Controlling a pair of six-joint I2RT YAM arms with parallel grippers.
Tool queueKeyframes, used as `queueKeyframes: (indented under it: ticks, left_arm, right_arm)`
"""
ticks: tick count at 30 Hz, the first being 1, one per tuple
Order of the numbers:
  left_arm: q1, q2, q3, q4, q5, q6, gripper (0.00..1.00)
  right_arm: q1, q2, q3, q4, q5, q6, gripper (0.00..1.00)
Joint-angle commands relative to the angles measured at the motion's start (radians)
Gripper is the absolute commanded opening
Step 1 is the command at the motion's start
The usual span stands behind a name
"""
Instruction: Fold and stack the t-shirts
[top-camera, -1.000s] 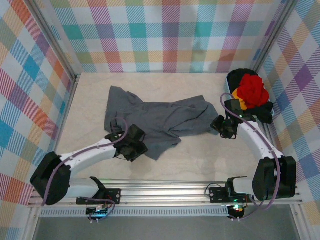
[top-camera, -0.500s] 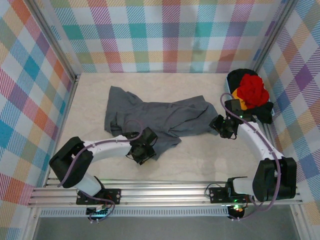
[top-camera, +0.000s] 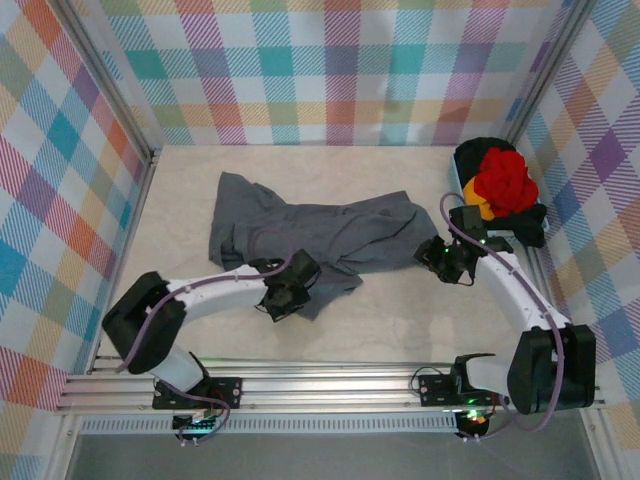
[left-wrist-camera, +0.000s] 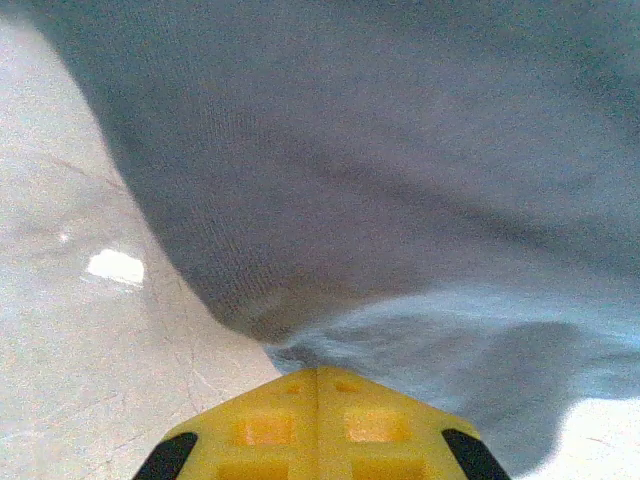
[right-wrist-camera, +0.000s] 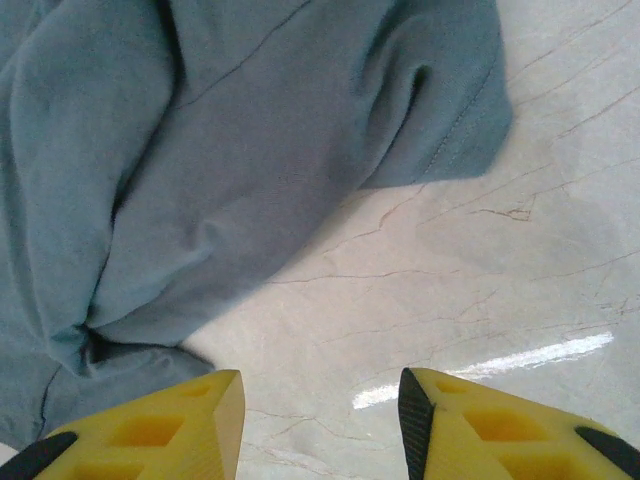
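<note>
So the pale marble-look table (top-camera: 400, 310) takes up most of the scene, with plaid walls around its left, far and right edges.

Biggest thing on it is the dark slate grey t-shirt (top-camera: 320, 235). It's lying crumpled and unfolded across the middle of the table. One bunched end reaches toward the left edge, the other end stretches toward the right, and a flap hangs down toward the near edge. Loads of wrinkles, nothing flat about it.

Next down in size is the heap in the far right corner. The red t-shirt (top-camera: 503, 180) sits on top in a ball. The black t-shirt (top-camera: 530, 225) is under and around it. A bit of the orange-yellow t-shirt (top-camera: 481, 208) pokes out on the side facing the grey one. All three are touching each other and sit well apart from the grey shirt.

Then the arms. The left tool (left-wrist-camera: 317, 385) is down at the grey shirt's near flap, a little left of the middle of the table. Its yellow fingers are pressed tight together, tips right at the hem. The cloth rises up just in front of them. Honestly can't tell from the wrist view if any fabric is actually pinched in there.

The right tool (right-wrist-camera: 320, 382) is over bare table just beside the grey shirt's right end, between that shirt and the corner heap. Its fingers (right-wrist-camera: 190, 420) are spread apart with nothing between them, just marble.
</note>
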Motion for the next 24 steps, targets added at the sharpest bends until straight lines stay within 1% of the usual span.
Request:
queueKeyframes:
  ticks: [1, 6, 9, 15, 18, 20, 21, 23, 24]
  left_arm:
    - [0.021, -0.167, -0.003, -0.058, -0.123, 0.014, 0.00]
    - [0.090, -0.403, -0.035, -0.199, -0.187, 0.023, 0.00]
    - [0.148, -0.506, -0.036, -0.270, -0.194, 0.042, 0.00]
    - [0.231, -0.617, -0.017, -0.372, -0.216, 0.066, 0.00]
    - [0.280, -0.666, -0.008, -0.392, -0.222, 0.079, 0.00]
    - [0.301, -0.674, -0.011, -0.382, -0.196, 0.094, 0.00]
    - [0.302, -0.668, -0.026, -0.347, -0.163, 0.108, 0.00]
    - [0.298, -0.632, -0.077, -0.231, -0.020, 0.121, 0.00]
    - [0.284, -0.597, -0.109, -0.172, 0.049, 0.106, 0.04]
  right_arm:
    - [0.005, -0.009, 0.035, -0.019, -0.010, -0.026, 0.46]
    - [-0.002, 0.010, 0.074, -0.038, 0.034, -0.046, 0.46]
    - [-0.011, 0.005, 0.090, -0.044, 0.058, -0.052, 0.46]
    - [-0.034, 0.024, 0.116, -0.048, 0.085, -0.063, 0.46]
    - [-0.045, 0.050, 0.131, -0.047, 0.084, -0.066, 0.47]
    - [-0.052, 0.066, 0.140, -0.046, 0.084, -0.069, 0.47]
    - [-0.054, 0.073, 0.145, -0.047, 0.083, -0.070, 0.47]
    - [-0.054, 0.080, 0.148, -0.047, 0.077, -0.072, 0.47]
    - [-0.055, 0.079, 0.145, -0.046, 0.075, -0.070, 0.47]
